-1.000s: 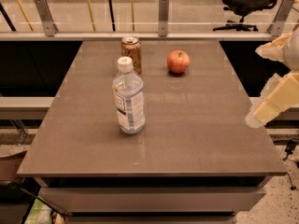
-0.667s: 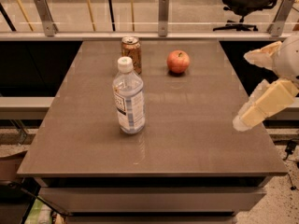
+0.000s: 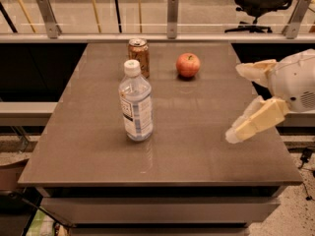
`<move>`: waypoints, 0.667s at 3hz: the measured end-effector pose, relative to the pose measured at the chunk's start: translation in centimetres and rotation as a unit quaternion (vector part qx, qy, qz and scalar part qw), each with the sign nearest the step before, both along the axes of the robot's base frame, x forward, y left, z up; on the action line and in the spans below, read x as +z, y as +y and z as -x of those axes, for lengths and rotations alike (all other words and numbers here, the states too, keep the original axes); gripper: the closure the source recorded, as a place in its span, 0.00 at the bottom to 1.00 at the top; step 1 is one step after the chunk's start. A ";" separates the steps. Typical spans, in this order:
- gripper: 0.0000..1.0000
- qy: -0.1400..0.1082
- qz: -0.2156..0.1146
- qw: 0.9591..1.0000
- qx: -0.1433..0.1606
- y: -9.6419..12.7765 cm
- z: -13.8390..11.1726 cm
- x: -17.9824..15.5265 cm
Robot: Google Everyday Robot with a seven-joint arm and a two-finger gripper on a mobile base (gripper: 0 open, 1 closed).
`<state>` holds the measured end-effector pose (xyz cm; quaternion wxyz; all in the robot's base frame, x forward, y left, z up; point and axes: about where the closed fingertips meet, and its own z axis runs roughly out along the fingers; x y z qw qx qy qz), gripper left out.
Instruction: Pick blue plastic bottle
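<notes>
The blue plastic bottle (image 3: 136, 102) is clear with a white screw cap and a pale blue-and-white label. It stands upright on the brown table (image 3: 197, 146), left of centre. My gripper (image 3: 235, 103) comes in from the right edge, over the table's right side. It is open and empty, its two cream fingers (image 3: 253, 122) spread one above the other and pointing left towards the bottle. A wide gap of table lies between it and the bottle.
A brownish metal can (image 3: 139, 56) stands just behind the bottle. A red apple (image 3: 188, 65) lies to the can's right. A glass railing with metal posts (image 3: 172, 14) runs behind the table. An office chair (image 3: 261, 3) stands far back right.
My gripper has moved left, further in over the table towards the bottle. The bottle, can and apple have not moved.
</notes>
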<state>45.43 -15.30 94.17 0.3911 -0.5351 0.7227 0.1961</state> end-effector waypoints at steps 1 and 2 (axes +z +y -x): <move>0.00 -0.014 -0.050 0.999 0.012 0.8 -1.0 -1.1; 0.00 -0.021 -0.098 0.995 0.025 1.8 -2.2 -2.0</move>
